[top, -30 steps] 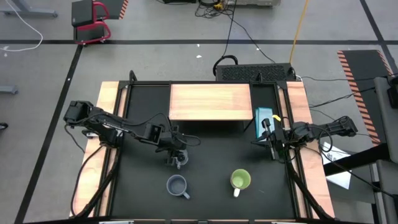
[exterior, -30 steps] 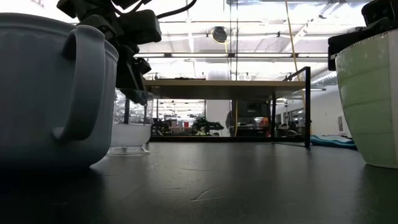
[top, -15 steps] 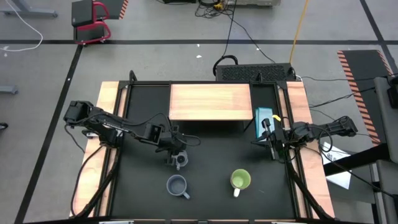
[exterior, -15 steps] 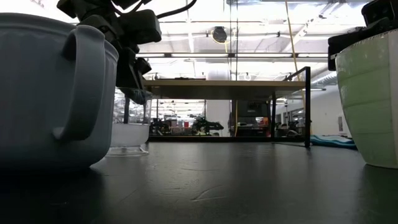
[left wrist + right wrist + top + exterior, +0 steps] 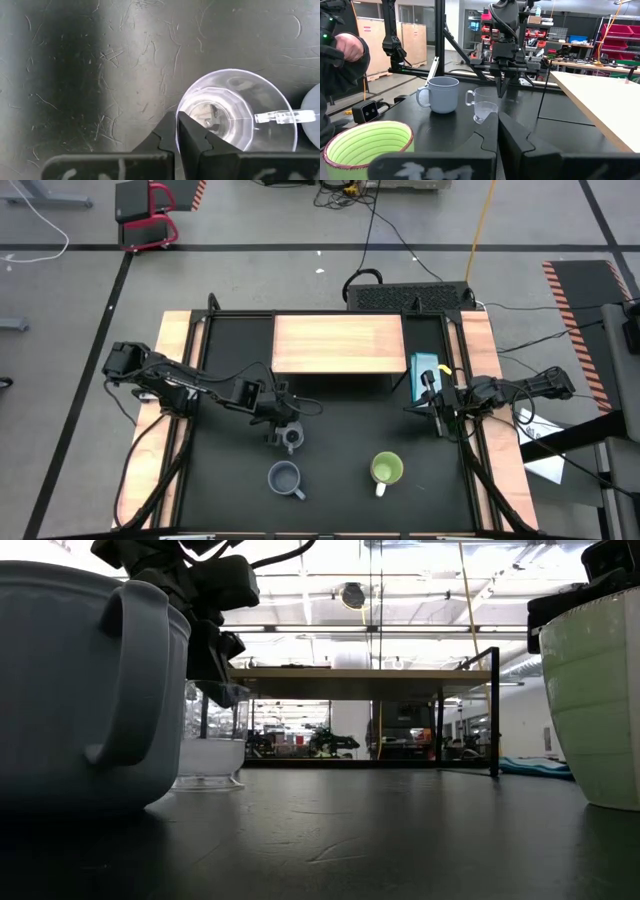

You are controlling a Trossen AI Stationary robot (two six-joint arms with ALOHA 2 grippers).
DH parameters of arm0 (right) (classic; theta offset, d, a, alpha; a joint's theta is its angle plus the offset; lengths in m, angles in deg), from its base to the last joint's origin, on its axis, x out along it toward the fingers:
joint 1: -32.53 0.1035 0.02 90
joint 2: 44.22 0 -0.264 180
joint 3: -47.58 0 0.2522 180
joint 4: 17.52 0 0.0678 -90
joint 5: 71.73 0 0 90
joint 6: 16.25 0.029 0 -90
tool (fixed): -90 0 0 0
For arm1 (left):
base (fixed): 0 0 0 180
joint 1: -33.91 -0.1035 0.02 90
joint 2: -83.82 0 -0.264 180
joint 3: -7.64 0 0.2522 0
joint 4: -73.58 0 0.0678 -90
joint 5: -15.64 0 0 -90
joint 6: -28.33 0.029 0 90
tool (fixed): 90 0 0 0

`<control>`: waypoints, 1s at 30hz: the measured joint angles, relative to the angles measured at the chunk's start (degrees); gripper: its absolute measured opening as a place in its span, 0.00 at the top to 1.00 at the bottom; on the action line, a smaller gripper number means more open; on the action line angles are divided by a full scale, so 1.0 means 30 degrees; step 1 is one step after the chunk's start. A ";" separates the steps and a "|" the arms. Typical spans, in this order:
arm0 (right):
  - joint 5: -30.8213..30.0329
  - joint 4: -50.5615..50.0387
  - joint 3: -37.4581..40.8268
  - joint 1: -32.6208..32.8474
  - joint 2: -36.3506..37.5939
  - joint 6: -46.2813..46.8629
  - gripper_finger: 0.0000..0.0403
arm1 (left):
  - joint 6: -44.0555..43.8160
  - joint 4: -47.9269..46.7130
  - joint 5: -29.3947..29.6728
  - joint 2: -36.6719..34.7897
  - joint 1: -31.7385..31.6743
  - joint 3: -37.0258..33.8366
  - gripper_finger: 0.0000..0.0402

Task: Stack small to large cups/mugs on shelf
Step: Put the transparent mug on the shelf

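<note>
Left gripper (image 5: 177, 131) has its fingers pinched together on the rim of the glass cup (image 5: 235, 111), one finger inside, one outside. The cup stands on the black table (image 5: 340, 430), in front of the shelf (image 5: 338, 344) near its left end, not yet lifted as far as I can tell.

Risks:
- Thin-wall rim pinch on clear glass. Contact patch looks small, so the cup could pivot or slip out on the lift.
- Grip is off-centre, at one side of the rim. Expect the cup to hang tilted; it may land tilted on the shelf and tip.
- Shelf board sits raised on a black frame. Too low a carry and the cup base clips the front edge.
- The cup's clear handle (image 5: 285, 117) sticks out sideways and could snag.

Around:
- Grey-blue mug (image 5: 285, 477) is further from the shelf than the glass cup, just beyond it. It's behind the travel path, so it shouldn't block.
- Lime-green mug (image 5: 386, 469) sits well in front of the shelf's right part, clear of this move.
- Right gripper (image 5: 437, 412) is parked off the shelf's right front corner, fingers together, holding nothing.
- Blue box (image 5: 424, 367) sits beside the shelf's right end.
- Shelf top is bare wood; path from cup to shelf looks open.
- A person's hand (image 5: 347, 46) shows at the edge of the right wrist view, beyond the table.
</note>
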 joint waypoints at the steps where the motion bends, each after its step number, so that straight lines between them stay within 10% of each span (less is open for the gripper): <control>1: -0.0001 0.0005 -0.0002 -0.0006 0.0005 -0.0006 1.00 | 0.0008 0.0000 0.0000 0.0000 0.0000 0.0000 0.98; 30: 0.0042 -0.0002 -0.0001 -0.0004 -0.0002 0.0000 1.00 | 0.0606 -0.0245 0.0646 -0.1483 0.0000 -0.0015 1.00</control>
